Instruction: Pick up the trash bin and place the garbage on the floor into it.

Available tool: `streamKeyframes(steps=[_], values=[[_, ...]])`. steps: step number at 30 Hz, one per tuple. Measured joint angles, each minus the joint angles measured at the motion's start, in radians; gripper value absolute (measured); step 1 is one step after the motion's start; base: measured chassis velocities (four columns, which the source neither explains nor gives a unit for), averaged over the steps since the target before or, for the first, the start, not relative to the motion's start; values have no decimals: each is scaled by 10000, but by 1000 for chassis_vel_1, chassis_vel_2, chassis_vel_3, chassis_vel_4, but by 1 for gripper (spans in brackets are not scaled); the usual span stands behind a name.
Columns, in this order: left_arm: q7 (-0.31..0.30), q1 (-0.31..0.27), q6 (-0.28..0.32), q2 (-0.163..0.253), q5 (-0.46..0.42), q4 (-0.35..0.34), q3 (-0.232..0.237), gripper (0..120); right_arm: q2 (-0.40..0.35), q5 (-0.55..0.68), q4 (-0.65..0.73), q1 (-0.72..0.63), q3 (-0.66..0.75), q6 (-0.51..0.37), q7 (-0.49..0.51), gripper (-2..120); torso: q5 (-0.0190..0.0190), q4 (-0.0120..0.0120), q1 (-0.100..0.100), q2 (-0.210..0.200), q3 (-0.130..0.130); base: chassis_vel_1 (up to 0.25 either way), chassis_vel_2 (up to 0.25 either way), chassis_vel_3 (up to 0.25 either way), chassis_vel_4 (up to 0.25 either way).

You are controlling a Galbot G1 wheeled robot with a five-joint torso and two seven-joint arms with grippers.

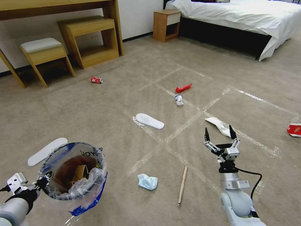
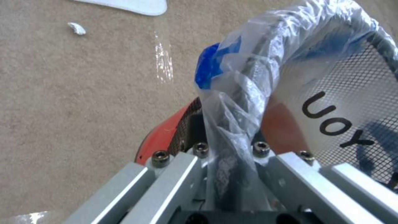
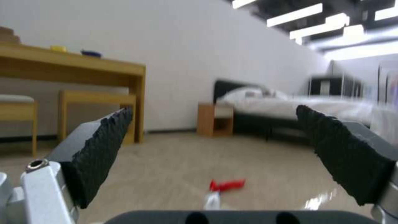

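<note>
My left gripper [image 1: 44, 182] is clamped tight low at my side; my right gripper [image 1: 219, 133] points forward, fingers spread wide.

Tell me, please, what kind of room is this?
Probably a hotel-style bedroom: a bed with white sheets, a wooden nightstand beside it, and a wooden desk with a stool by the wall.

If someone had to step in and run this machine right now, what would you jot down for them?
Left claw: shut on the rim of the trash bin, holding it off the floor.
Right claw: open, empty, raised above the carpet.
Done: bin picked up; a brown paper bag already lies inside.
Left on the floor: two white slippers, blue face mask, wooden stick, white tissue, red wrapper, red can, red cup.
</note>
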Motion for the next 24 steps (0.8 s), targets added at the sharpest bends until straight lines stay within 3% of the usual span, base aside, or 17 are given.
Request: streamKeyframes(steps=[4,6,8,9,10,12,14,24], values=[[0,24,0,45,0,-29,6,0,-636,678,-180,194,-617,-971,245,100,1,1,0,-1,0,0,0,0,0],[0,26,0,47,0,-31,6,0,-665,710,-182,201,-638,-1010,254,100,2,1,0,0,0,0,0,0,0],[-2,64,-1,56,11,-40,19,0,-1609,1875,-267,443,-1253,-1973,424,100,-1,-6,0,0,0,0,0,0,0],[-1,79,-2,40,22,-48,25,0,-2135,2399,-391,587,-1609,-2301,426,100,3,4,0,0,2,0,0,0,0],[-1,79,-2,40,22,-48,25,0,-2135,2399,-391,587,-1609,-2301,426,100,3,4,0,0,2,0,0,0,0],[-3,103,-3,21,29,-83,28,0,-2877,2991,-591,811,-2220,-2611,402,100,-8,4,0,0,1,0,0,0,0],[-2,130,-6,28,30,-118,18,0,-3410,3535,-680,895,-2925,-2951,330,100,7,2,0,0,2,0,0,0,0],[-4,236,-13,-11,69,-215,40,0,-4085,5226,-1602,1461,-5053,-4419,988,100,-1,1,0,0,2,0,0,0,0]])
